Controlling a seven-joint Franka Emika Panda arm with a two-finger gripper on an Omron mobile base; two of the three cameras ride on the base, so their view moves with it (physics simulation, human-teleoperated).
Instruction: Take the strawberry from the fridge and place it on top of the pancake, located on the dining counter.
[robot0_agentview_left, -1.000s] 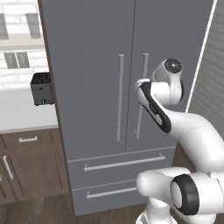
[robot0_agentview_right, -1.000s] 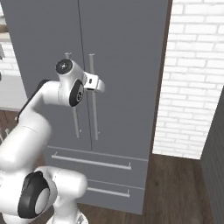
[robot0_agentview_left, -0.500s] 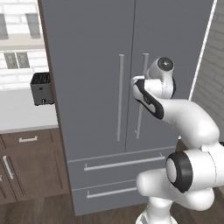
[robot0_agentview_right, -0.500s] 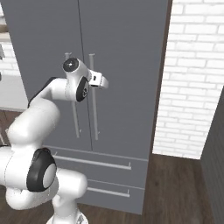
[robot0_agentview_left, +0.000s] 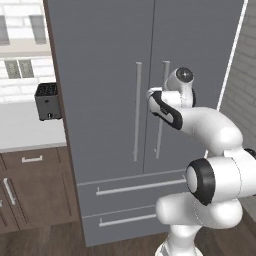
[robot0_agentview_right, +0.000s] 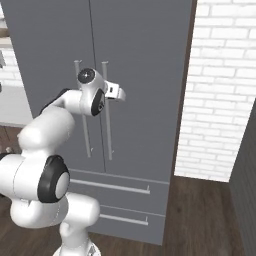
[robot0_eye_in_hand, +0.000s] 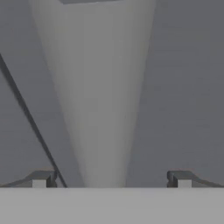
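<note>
In the hand view the gripper stood wide open, its two dark fingertips far apart, and the pale right door handle ran up between them, very close, with nothing clamped; the dark seam between the doors crossed the picture on the left. The left base view showed what the hand camera could not: the whole fridge with both doors closed, its two slim vertical handles, the two lower drawers, and to the left a white counter on dark wood cabinets with a small dark toaster standing on it. The right base view gave the other side: the fridge, a white brick wall to the right of it and a dark wood floor below, with the hand reaching across the right handle. Compared with half a second before, the arm had come nearer to the door and the hand had moved closer to that handle, while the fridge remained closed. The strawberry could not be seen; the closed doors hid the inside of the fridge.
</note>
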